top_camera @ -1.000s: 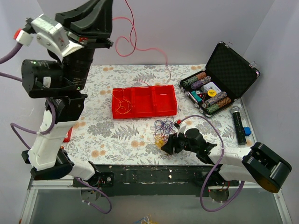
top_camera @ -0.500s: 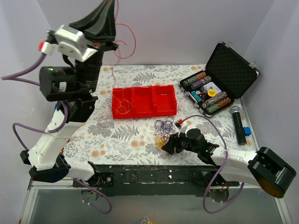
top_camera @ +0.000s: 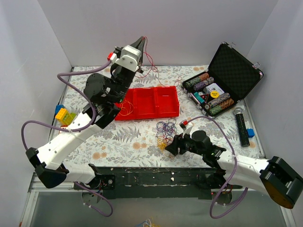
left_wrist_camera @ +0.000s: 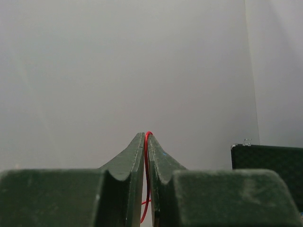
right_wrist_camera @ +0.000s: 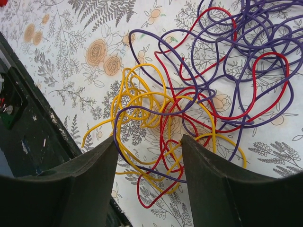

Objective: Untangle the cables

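High above the back of the desk [top_camera: 118, 137]: left end effector [left_wrist_camera: 147, 138], pinched tight on a thin red wire [left_wrist_camera: 147, 189]. Trails down from there toward the red tray [top_camera: 156, 101]; lower end hard to trace. In the tray's left compartment: a loose yellow-orange wire [top_camera: 124, 109]. Near the front edge: tangle of yellow, purple and red cables [right_wrist_camera: 199, 85], flat on the desk. Low over the tangle: right end effector [right_wrist_camera: 149, 142], jaws apart, straddling yellow and red loops, gripping nothing. At right: open poker chip case [top_camera: 232, 66].
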Tool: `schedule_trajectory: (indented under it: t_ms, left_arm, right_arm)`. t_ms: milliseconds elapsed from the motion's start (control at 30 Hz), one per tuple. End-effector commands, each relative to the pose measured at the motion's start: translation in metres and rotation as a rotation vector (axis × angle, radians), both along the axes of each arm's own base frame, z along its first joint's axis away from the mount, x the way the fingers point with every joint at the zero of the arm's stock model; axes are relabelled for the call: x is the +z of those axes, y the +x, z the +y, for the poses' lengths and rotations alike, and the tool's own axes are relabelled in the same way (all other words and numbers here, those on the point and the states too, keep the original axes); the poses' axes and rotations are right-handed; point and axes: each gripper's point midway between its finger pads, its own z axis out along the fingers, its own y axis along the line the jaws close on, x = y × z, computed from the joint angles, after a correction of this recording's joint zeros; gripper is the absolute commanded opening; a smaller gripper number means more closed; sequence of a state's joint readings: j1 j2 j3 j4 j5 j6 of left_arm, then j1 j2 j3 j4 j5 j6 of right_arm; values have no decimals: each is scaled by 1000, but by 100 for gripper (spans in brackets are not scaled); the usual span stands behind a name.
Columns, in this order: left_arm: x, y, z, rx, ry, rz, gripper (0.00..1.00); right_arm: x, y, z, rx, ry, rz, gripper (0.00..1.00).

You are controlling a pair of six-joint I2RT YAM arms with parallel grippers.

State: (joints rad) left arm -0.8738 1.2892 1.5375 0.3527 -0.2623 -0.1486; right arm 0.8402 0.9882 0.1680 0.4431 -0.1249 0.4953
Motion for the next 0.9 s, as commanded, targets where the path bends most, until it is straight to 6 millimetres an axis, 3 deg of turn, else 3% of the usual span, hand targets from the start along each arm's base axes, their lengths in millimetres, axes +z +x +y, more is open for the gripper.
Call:
schedule_trajectory:
  t_ms: [0,233,500,633,800,867]
  left_arm:
    - [0,-4,11,24,-31,-10,6]
    - [-28,17,-8,48,5,25,4]
    - [-51,37,-10,87,29,59,3]
    - [-62,54,4,134,18,108,2]
    - [-92,82,38,238,28,151,0]
    - [-101,89,43,254,39,166,0]
  right_arm:
    - [9,5,0,-21,14,-33,63]
    - [7,5,-5,-39,13,-39,63]
    - [7,3,-6,-36,17,-41,62]
    - [8,2,-7,-35,23,-48,62]
    - [9,0,-9,-35,29,-50,61]
    - [8,1,-11,-44,31,-55,61]
